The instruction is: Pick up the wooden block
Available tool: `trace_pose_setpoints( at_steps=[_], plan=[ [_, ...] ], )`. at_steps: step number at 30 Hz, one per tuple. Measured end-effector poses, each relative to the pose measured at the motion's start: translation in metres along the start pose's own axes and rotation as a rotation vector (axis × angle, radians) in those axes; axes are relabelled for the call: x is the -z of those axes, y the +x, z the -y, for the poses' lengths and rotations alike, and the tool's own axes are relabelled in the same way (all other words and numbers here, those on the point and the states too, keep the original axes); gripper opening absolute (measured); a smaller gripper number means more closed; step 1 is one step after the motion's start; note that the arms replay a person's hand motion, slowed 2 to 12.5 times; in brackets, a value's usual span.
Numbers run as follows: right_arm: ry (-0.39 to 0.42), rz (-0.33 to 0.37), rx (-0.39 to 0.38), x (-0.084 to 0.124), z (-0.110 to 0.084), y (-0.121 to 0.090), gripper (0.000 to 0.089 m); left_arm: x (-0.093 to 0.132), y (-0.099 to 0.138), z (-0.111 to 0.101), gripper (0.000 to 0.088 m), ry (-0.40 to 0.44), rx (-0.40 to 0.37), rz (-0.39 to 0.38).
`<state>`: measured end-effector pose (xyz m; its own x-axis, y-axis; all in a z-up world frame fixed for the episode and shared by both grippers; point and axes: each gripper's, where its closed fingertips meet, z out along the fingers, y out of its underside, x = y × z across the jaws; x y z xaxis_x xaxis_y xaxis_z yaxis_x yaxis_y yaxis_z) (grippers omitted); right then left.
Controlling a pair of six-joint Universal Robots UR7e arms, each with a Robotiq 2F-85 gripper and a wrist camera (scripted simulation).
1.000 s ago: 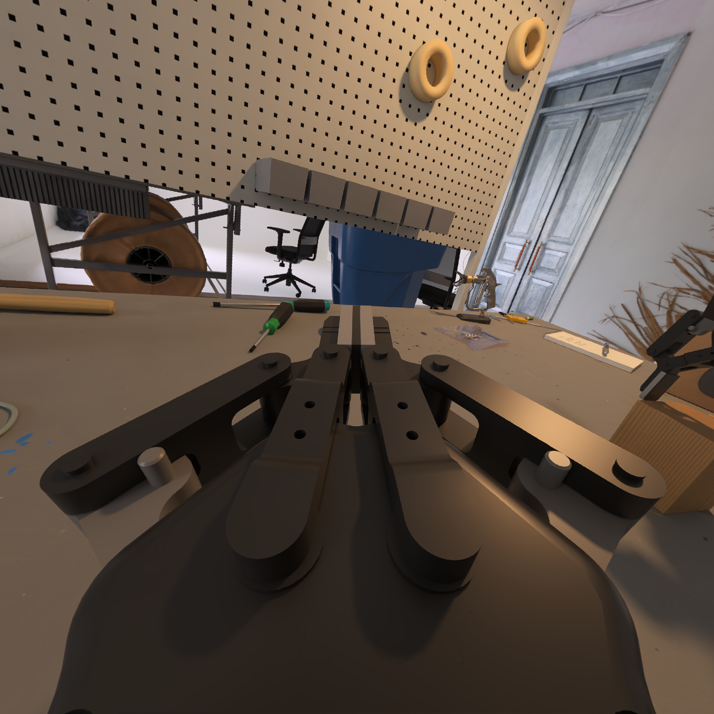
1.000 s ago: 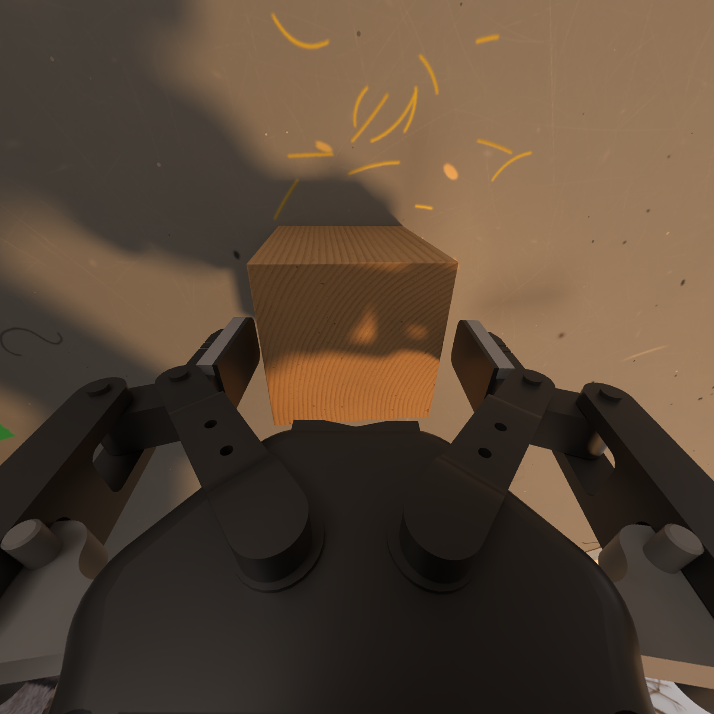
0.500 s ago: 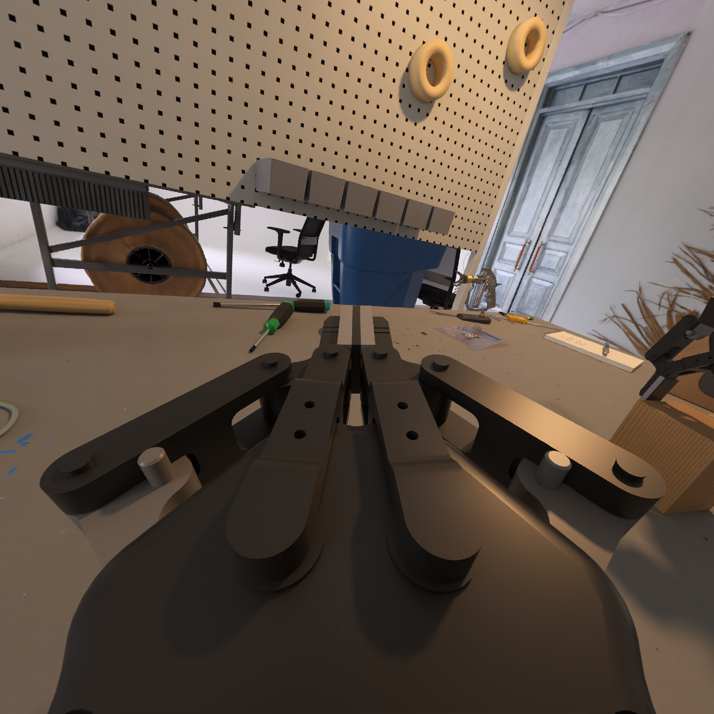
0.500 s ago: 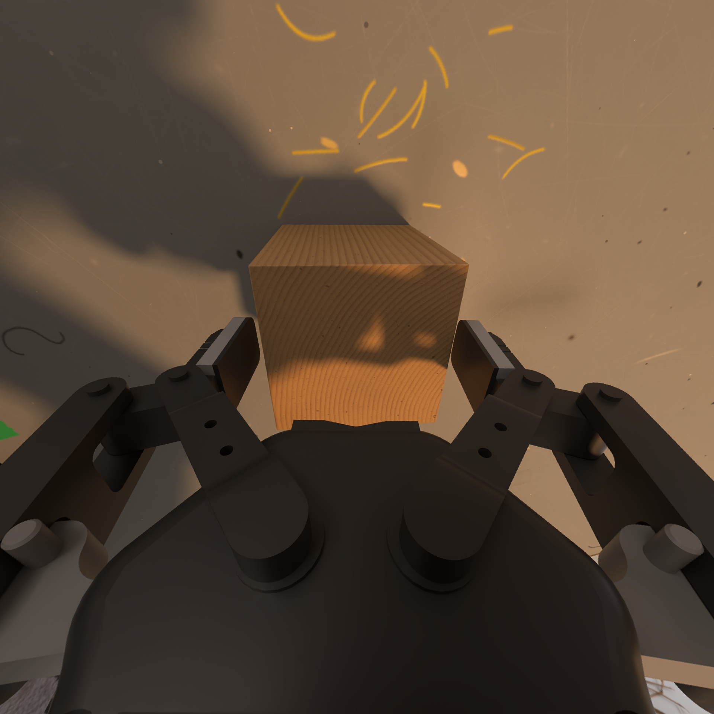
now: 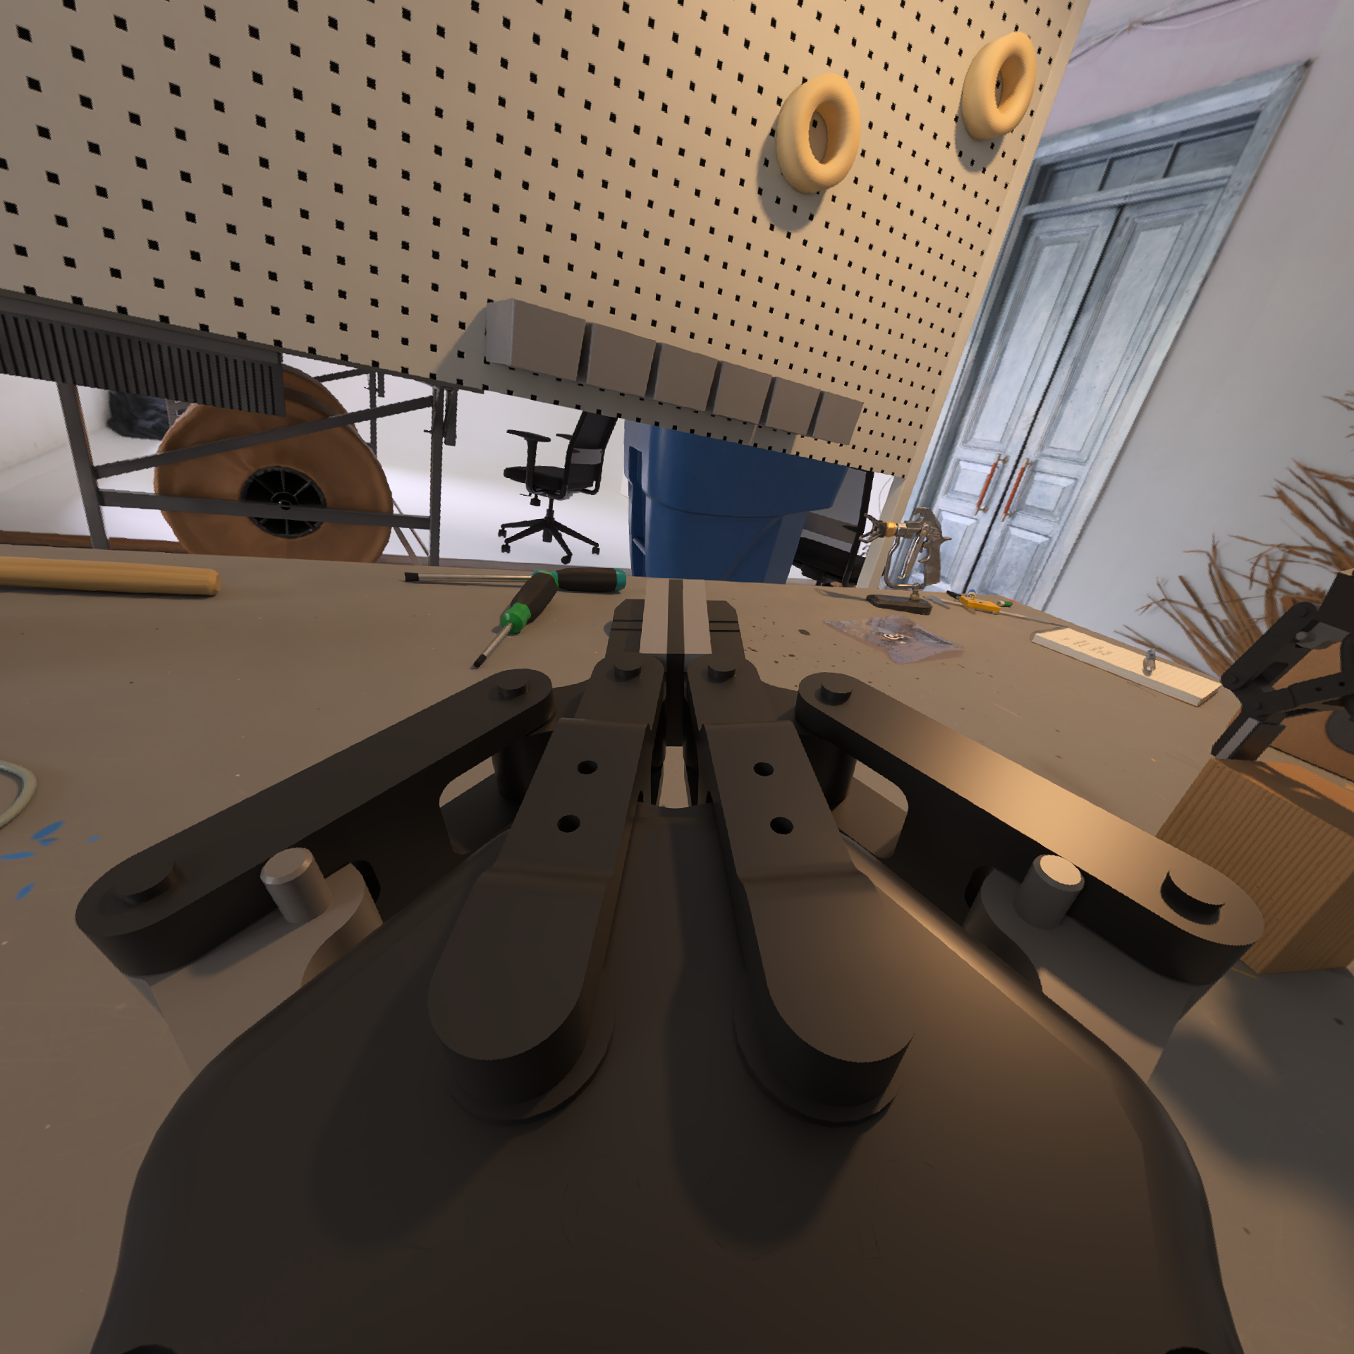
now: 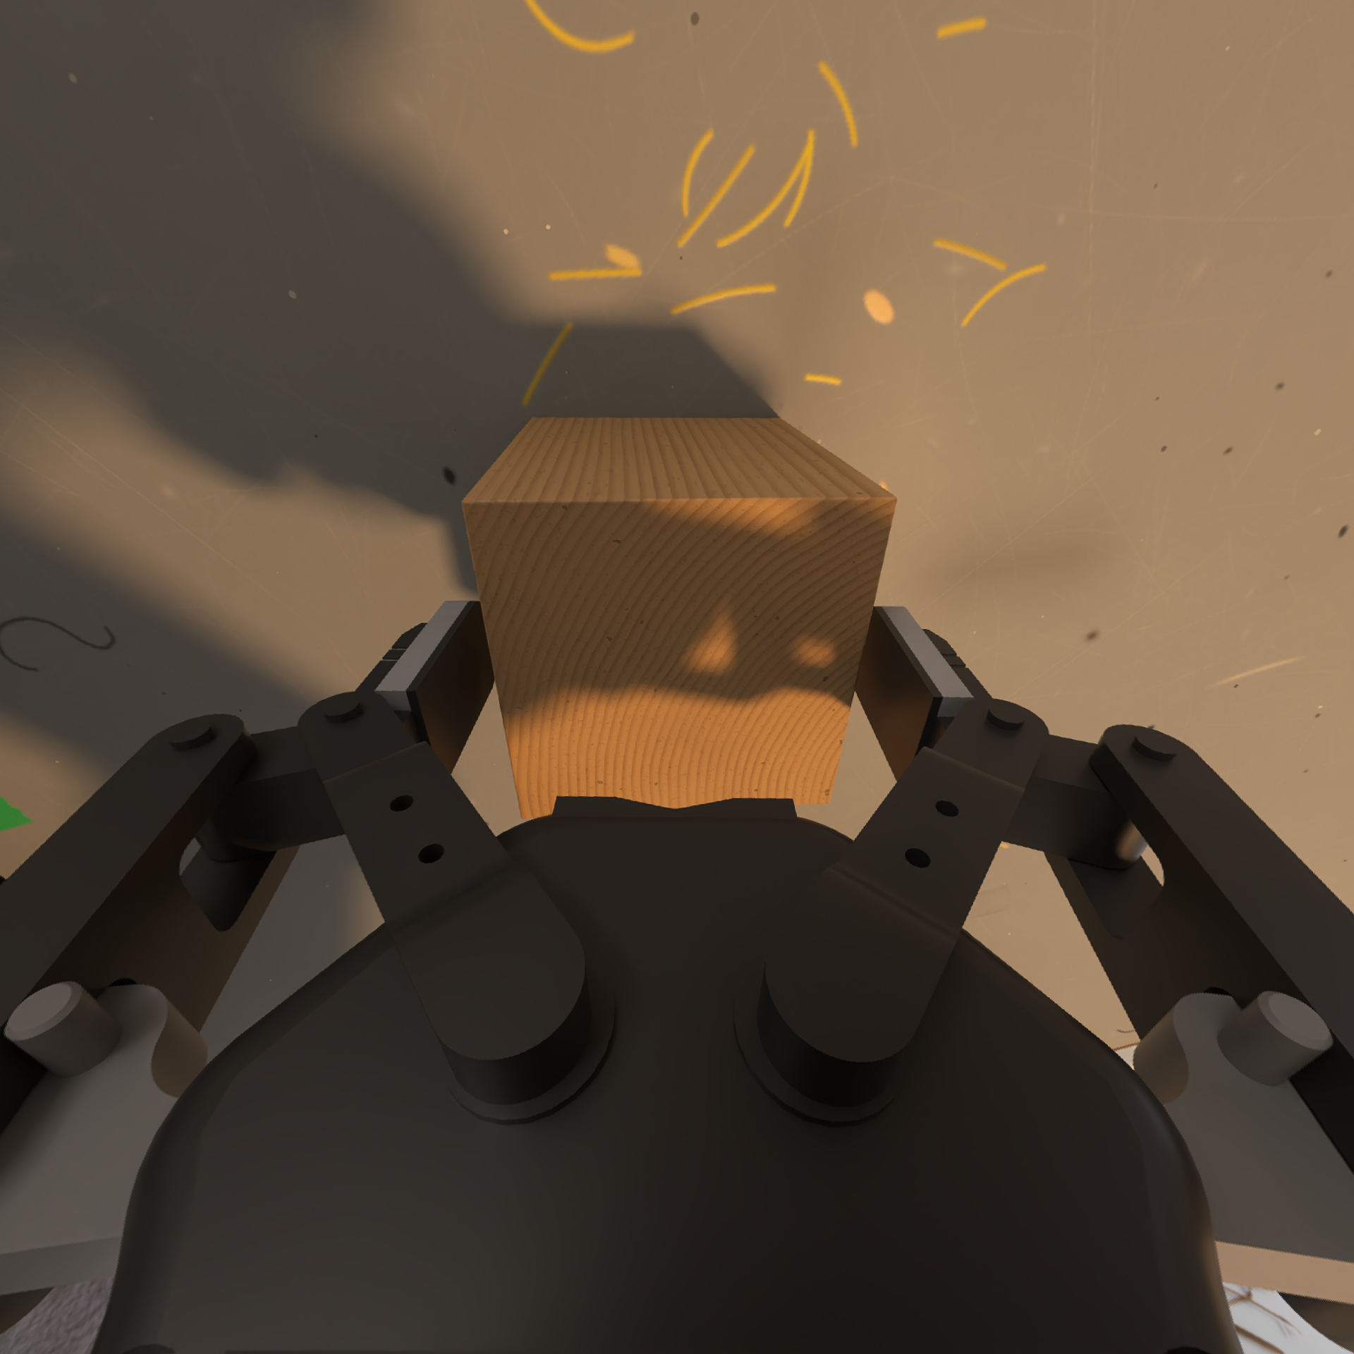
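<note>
The wooden block is a light brown cube standing on the tan table. My right gripper is open and straddles it from above, with one finger close beside each side face of the block. In the left wrist view the block sits at the far right, with the right gripper just over its top. My left gripper is shut and empty, low over the table and left of the block.
Two green-handled screwdrivers and a wooden handle lie at the table's far side. A small plastic bag, a white pad and a spray gun lie to the right. A pegboard hangs behind.
My right gripper has come down over the block, which now sits deeper between the open fingers. The finger opening is the same. My left gripper has not moved.
</note>
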<state>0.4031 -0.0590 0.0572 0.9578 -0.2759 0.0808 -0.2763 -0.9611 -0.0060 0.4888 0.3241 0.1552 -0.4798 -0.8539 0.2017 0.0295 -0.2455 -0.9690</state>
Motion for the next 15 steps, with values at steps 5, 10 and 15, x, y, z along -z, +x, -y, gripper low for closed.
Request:
trace_pose_setpoints(
  at_steps=[5, 10, 15],
  plan=[
    [-0.008, 0.003, -0.001, -0.0014, -0.0011, -0.0003, 0.0785, 0.0, -0.0001, 0.0, 0.0, 0.0, 0.0, 0.0],
    [-0.01, 0.002, -0.003, -0.0017, -0.0015, 0.0003, 0.0759, 0.0, -0.0002, -0.0001, 0.0, -0.001, -0.001, 0.001],
    [-0.009, 0.002, -0.004, -0.0018, -0.0015, 0.0003, 0.0759, 0.0001, -0.0002, -0.0002, 0.0, -0.001, -0.001, 0.001]
  ],
)
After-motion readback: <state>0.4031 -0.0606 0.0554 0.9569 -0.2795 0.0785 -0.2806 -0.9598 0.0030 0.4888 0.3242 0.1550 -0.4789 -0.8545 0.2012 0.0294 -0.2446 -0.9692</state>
